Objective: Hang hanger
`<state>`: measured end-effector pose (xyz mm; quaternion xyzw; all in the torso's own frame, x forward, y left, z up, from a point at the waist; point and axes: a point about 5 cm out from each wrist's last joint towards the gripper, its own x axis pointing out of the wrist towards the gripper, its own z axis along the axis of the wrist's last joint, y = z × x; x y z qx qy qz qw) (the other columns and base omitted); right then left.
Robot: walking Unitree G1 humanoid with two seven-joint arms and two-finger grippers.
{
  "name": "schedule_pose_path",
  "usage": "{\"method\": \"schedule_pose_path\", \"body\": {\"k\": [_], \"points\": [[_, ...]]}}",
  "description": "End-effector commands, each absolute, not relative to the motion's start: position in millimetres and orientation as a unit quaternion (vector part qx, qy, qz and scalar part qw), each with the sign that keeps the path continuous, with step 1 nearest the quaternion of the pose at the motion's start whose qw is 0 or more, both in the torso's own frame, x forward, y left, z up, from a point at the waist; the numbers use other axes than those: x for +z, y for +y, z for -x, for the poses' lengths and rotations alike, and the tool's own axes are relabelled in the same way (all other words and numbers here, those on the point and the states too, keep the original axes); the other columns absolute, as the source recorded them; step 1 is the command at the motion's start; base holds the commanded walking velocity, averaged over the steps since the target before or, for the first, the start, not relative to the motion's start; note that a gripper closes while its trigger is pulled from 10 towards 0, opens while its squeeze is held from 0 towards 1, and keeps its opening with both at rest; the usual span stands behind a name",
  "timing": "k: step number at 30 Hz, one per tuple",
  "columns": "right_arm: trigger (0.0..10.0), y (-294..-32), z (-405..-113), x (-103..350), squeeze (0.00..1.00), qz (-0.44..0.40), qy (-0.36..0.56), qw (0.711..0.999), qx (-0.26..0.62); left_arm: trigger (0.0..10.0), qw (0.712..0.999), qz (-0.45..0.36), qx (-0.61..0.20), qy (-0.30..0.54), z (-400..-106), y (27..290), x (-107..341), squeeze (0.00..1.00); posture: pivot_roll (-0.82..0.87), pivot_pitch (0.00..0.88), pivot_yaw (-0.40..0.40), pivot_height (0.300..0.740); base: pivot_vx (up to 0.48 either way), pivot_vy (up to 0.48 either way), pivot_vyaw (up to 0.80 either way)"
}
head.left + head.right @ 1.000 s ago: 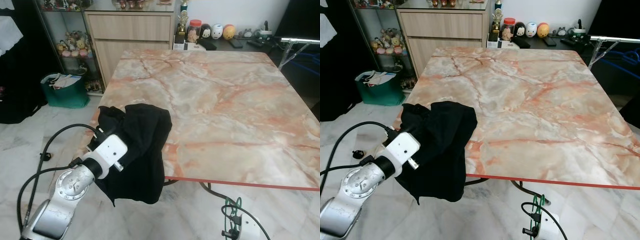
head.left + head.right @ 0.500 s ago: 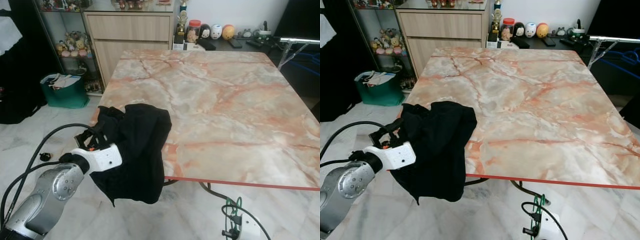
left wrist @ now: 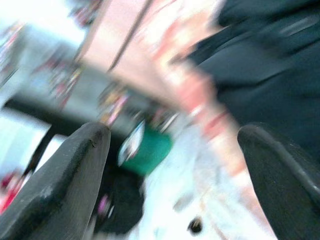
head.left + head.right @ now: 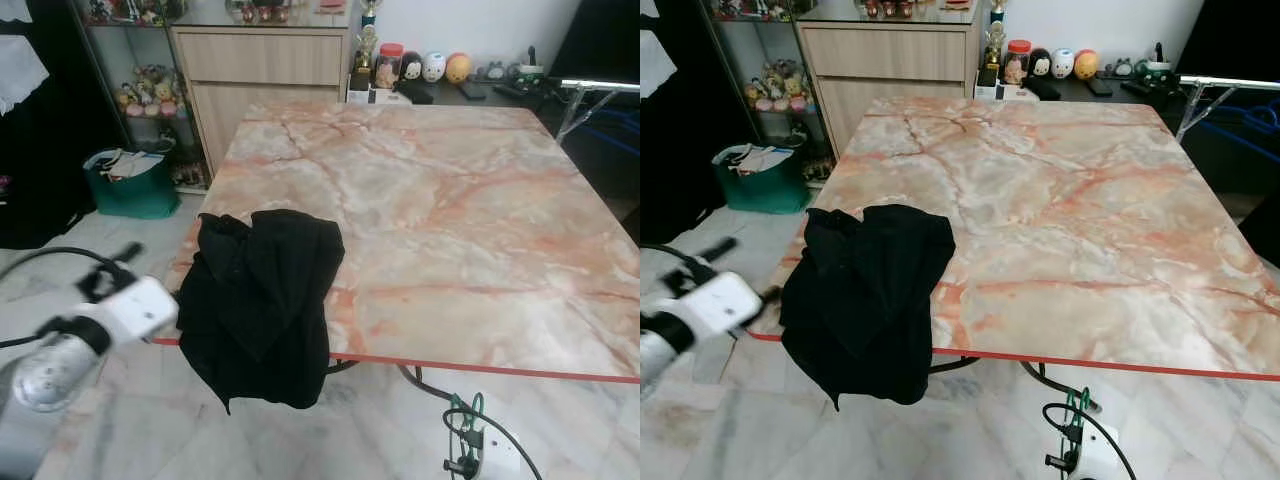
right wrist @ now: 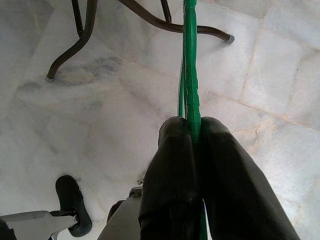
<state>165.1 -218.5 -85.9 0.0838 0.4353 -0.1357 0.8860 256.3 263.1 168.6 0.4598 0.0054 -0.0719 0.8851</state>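
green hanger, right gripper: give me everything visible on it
The green hanger is a thin green piece that looks plastic or coated wire, seen as two slim strands running side by side. The right gripper is shut on it, both black fingers pressed against it. It hangs low over the pale marble floor, below the near edge of the table. Its full shape is out of frame.

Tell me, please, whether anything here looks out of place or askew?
Yes: the black garment lies crumpled over the marble table's near left corner, half hanging off the edge toward the floor. The right gripper pinches the green hanger, which carries nothing.
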Motion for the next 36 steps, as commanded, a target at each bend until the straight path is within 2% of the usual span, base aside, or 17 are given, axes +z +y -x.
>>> {"method": "schedule_pose_path", "body": {"k": [1,4,6,10,16,26,36], "points": [[10.0,-219.9,-165.5,-85.6,0.0,-0.083,0.437,0.885,-0.135,10.0,0.916,-0.402,-0.021,0.006,-257.5,270.6,168.0,0.0,0.2,0.0,-0.025,0.74,0.0,0.0,0.0],[10.0,-220.5,-165.6,-85.4,0.0,-0.084,0.436,0.886,-0.135,10.0,0.959,-0.282,0.022,-0.006,-260.3,265.8,163.4,0.0,0.2,0.0,-0.026,0.74,0.0,0.0,0.0],[10.0,-220.6,-165.6,-85.3,0.0,-0.086,0.434,0.886,-0.137,10.0,0.984,-0.177,0.01,-0.018,-261.3,245.3,152.6,0.0,0.19,0.0,-0.028,0.74,0.0,0.0,0.0],[10.0,-220.8,-165.5,-85.2,0.0,-0.087,0.432,0.887,-0.138,10.0,0.996,-0.079,-0.023,-0.018,-264.2,203.8,133.7,0.0,0.17,0.0,-0.029,0.74,0.0,0.0,0.0],[10.0,-221.6,-165.3,-85.1,0.0,-0.086,0.432,0.887,-0.141,10.0,0.998,-0.05,-0.03,-0.031,-270.7,186.5,138.1,0.0,0.17,0.0,-0.032,0.74,0.0,0.0,0.0],[10.0,-220.6,-165.1,-85.5,0.0,-0.088,0.433,0.885,-0.144,10.0,0.997,-0.055,-0.029,-0.038,-275.3,189.8,143.5,0.0,0.15,0.0,-0.022,0.74,0.0,-0.41,0.0],[10.0,-220.0,-163.3,-86.4,0.0,-0.088,0.435,0.884,-0.144,10.0,0.997,-0.048,-0.039,-0.056,-277.9,180.1,151.1,0.0,0.15,0.0,-0.017,0.74,0.0,-0.426,0.0]]}}
